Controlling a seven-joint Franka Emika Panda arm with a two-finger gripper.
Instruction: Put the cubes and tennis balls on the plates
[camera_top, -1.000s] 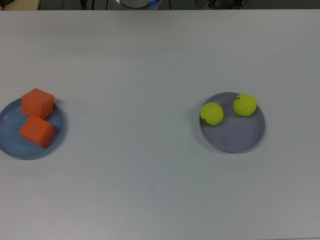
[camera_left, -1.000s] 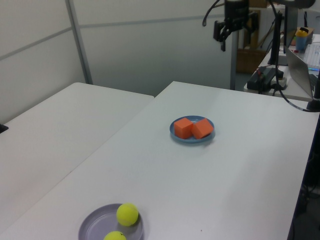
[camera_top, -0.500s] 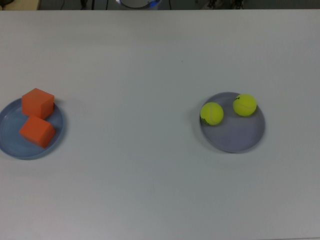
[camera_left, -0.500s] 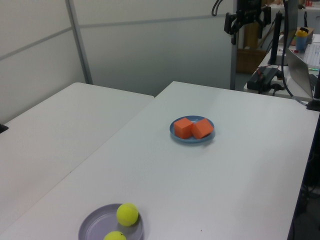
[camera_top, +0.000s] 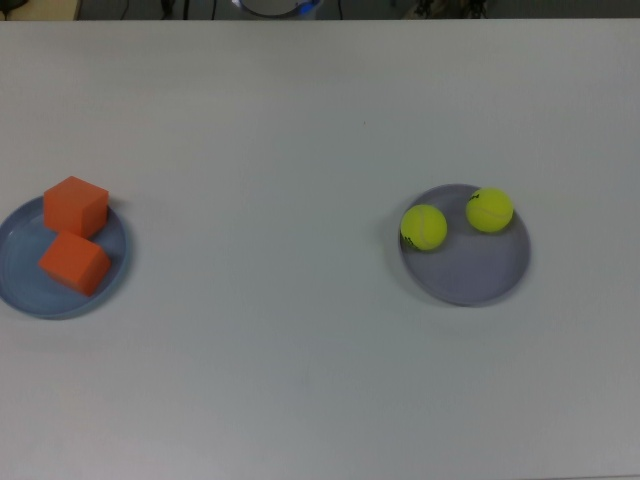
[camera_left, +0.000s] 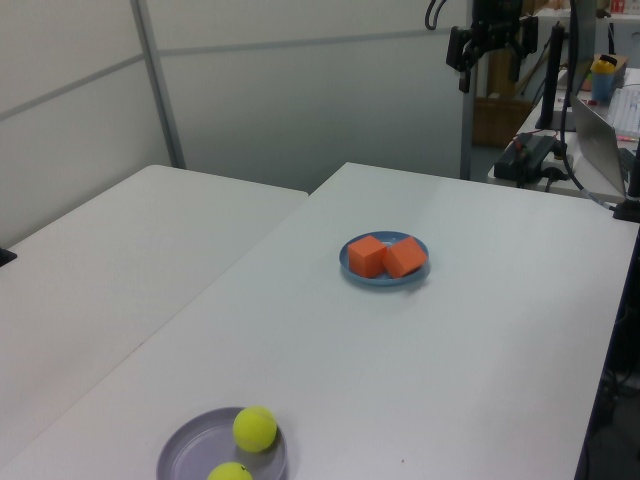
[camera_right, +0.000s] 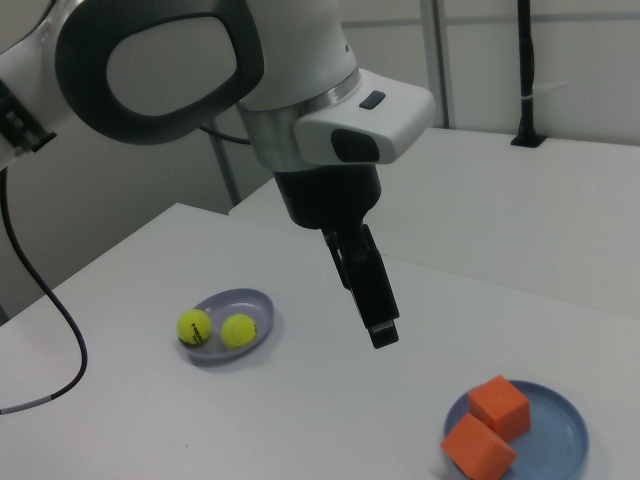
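We are reading no legible writing; the end effector (camera_left: 487, 52), fingers apart, is hanging high above the table.

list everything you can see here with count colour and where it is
cubes: two, orange, touching, both on the blue plate
tennis balls: two, yellow-green, apart, at the rim of the purple plate
blue plate: one, light blue, at the top view's left
purple plate: one, pale lavender, toward the top view's right
table: one, white, under both plates
second table: one, white, at the left view's left
laptop: one, grey, at the left view's right
gripper: one, black, raised high above the table, holding nothing
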